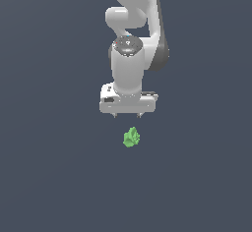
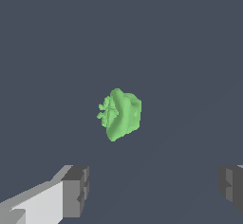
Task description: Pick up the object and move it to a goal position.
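Surface everywhere is a plain, flat dark slate-grey, with no walls or edges visible. The green object (image 1: 131, 137) lies on it just below the white gripper (image 1: 127, 114), apart from it. Jaws stand spread wide, holding nothing.

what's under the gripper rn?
The green object lies below the open gripper, apart from both fingers, on plain dark ground. The object's underside is hidden.

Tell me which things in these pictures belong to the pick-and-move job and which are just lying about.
Part of the job:
- green object, small and lumpy, lying free of the arm
- gripper, open, above the green object, holding nothing

Just lying about:
- nothing else shows; only the plain dark surface around them, and no goal marker is visible
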`<state>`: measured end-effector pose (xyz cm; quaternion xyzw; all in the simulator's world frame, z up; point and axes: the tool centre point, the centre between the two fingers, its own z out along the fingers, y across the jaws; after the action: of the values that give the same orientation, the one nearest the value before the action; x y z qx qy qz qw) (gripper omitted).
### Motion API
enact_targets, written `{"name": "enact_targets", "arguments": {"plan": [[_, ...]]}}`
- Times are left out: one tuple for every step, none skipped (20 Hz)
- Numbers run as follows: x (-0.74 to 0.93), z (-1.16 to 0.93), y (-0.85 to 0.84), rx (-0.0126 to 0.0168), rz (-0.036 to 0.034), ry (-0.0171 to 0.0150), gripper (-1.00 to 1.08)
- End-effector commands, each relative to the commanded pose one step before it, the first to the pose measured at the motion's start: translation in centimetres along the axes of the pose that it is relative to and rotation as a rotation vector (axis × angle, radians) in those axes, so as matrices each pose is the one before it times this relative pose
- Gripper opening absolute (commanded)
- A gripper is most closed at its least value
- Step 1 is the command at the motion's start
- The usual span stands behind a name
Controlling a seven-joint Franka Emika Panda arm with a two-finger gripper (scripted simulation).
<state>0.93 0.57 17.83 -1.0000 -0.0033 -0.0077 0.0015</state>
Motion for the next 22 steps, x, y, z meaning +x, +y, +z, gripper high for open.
{"name": "enact_targets", "arguments": {"plan": [[0.000,0.000,0.001,0.00000,0.00000,0.00000,1.00],[-0.010,0.003,-0.020,-0.00023,-0.00128,-0.00045,1.00],[-0.027,0.018,-0.076,-0.00070,-0.00405,-0.00147,1.00],[-0.045,0.024,-0.113,-0.00111,-0.00648,-0.00233,1.00],[-0.063,0.027,-0.154,-0.00151,-0.00890,-0.00317,1.00],[-0.081,0.022,-0.184,-0.00186,-0.01110,-0.00388,1.00],[-0.097,0.003,-0.195,-0.00204,-0.01248,-0.00423,1.00],[-0.087,-0.021,-0.147,-0.00162,-0.01025,-0.00331,1.00],[-0.070,-0.037,-0.094,-0.00112,-0.00743,-0.00225,1.00],[-0.053,-0.044,-0.049,-0.00068,-0.00481,-0.00131,1.00],[-0.034,-0.040,-0.014,-0.00030,-0.00241,-0.00054,1.00],[-0.011,-0.019,0.028,0.00000,0.00000,0.00000,1.00],[0.017,0.012,-0.019,0.00017,0.00088,0.00038,1.00],[0.038,0.048,0.027,0.00035,0.00292,0.00062,1.00],[0.063,0.101,-0.010,0.00028,0.00321,0.00037,1.00],[0.085,0.148,-0.029,0.00027,0.00377,0.00023,1.00],[0.107,0.194,-0.042,0.00027,0.00452,0.00014,1.00],[0.128,0.241,-0.056,0.00029,0.00534,0.00009,1.00],[0.150,0.287,-0.068,0.00034,0.00636,0.00011,1.00],[0.173,0.334,-0.075,0.00043,0.00764,0.00023,1.00],[0.195,0.383,-0.081,0.00053,0.00901,0.00035,1.00],[0.215,0.434,-0.095,0.00058,0.01015,0.00041,1.00]]}}
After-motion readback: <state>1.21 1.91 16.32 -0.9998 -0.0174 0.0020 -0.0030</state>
